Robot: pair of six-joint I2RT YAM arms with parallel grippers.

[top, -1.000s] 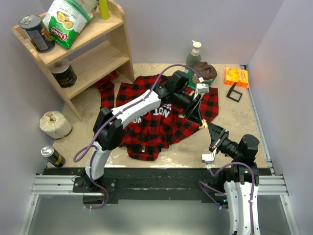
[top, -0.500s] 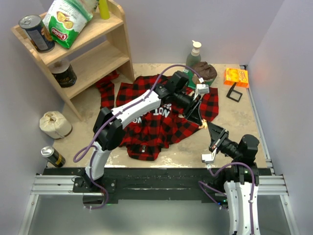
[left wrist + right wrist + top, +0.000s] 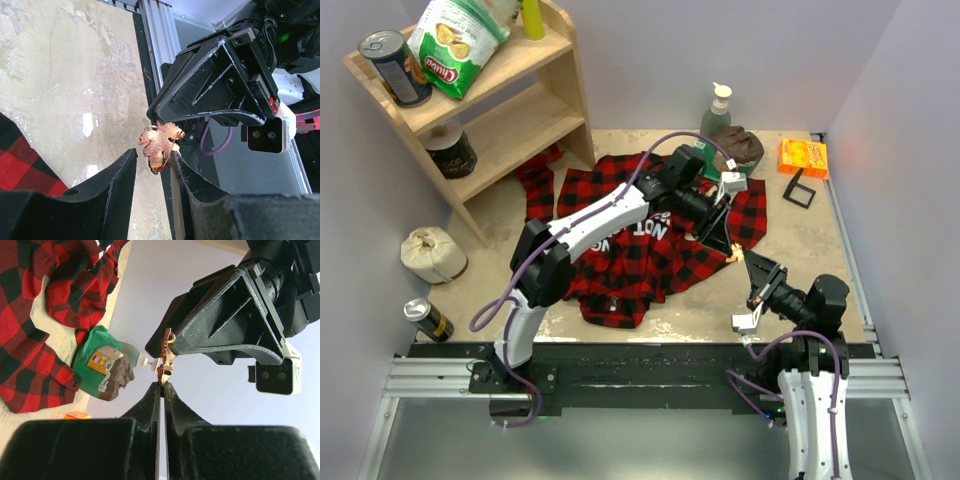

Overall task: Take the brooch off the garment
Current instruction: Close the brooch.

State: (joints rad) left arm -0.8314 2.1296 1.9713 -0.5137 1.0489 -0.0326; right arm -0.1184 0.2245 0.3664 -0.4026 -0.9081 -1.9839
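Handover appears to be happening: right claw point(image 3: 161, 386) is pinching the brooch point(image 3: 160, 142) aloft over the counter point(image 3: 800, 250), just right of the garment point(image 3: 650, 270), while left claw point(image 3: 152, 160) is straddling it with fingers spread, needing a gentle squeeze next.

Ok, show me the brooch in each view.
Top external: brooch right of centre, by the shirt's near-right edge.
Left wrist: brooch at centre; shirt at lower left.
Right wrist: brooch at centre; shirt at left.
Shared landmark: the shirt.
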